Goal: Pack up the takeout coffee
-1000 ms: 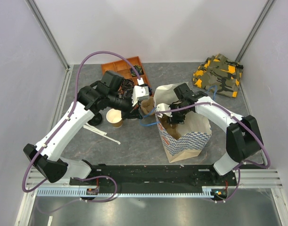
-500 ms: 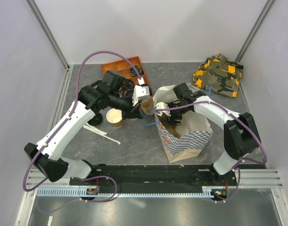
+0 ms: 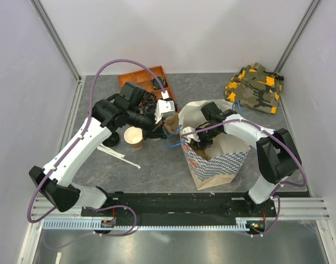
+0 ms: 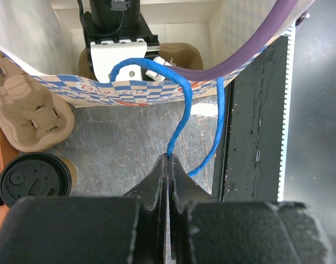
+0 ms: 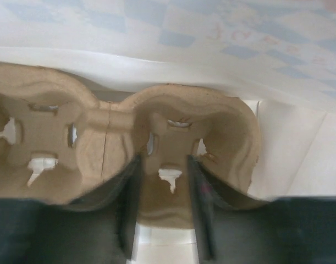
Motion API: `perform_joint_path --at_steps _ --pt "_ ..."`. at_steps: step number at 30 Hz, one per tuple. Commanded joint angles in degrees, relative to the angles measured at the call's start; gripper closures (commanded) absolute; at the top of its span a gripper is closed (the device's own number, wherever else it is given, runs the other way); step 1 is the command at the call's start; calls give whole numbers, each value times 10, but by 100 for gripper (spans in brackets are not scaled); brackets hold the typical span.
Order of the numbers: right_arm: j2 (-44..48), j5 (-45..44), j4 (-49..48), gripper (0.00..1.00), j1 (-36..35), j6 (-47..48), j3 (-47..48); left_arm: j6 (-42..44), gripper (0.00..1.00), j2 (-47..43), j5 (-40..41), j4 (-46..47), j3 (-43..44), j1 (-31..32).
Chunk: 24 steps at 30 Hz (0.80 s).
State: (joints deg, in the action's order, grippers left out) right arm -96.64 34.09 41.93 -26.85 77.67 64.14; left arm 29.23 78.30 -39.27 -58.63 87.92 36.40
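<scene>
My left jaws are pressing together on the blue handle (image 4: pixel 181 118), pulling the mouth of the checkered paper bag (image 4: pixel 74 91) open. My right jaws, inside the bag, are closing on a wall of the pulp cup carrier (image 5: pixel 222 132); I judge I am seating it as a base. The takeout coffee (image 4: pixel 33 179) is standing lidded outside the bag on the surface (image 4: pixel 129 132), just beside a second carrier (image 4: pixel 30 110).

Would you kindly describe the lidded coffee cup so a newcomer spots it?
Find the blue-checked paper bag. A tan pulp cup carrier lies beside the bag, with the brown paper cup next to it. Its round black plastic lid sets it apart from the lidless tan cup.
</scene>
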Motion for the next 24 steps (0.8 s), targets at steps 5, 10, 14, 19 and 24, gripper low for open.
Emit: perform_joint_path --at_steps 5,10,14,19,24 --pt "-3 -31 25 78 -3 15 20 5 98 2 1 -4 19 1" --pt "8 -85 48 89 -4 20 33 7 98 3 -1 -3 17 1" --pt "6 -111 60 96 -4 24 42 10 98 5 -3 -4 19 1" --pt "3 -127 62 100 -5 20 50 13 98 4 -3 -3 18 1" --pt "8 -112 64 100 -5 7 64 16 98 5 -1 -5 18 1"
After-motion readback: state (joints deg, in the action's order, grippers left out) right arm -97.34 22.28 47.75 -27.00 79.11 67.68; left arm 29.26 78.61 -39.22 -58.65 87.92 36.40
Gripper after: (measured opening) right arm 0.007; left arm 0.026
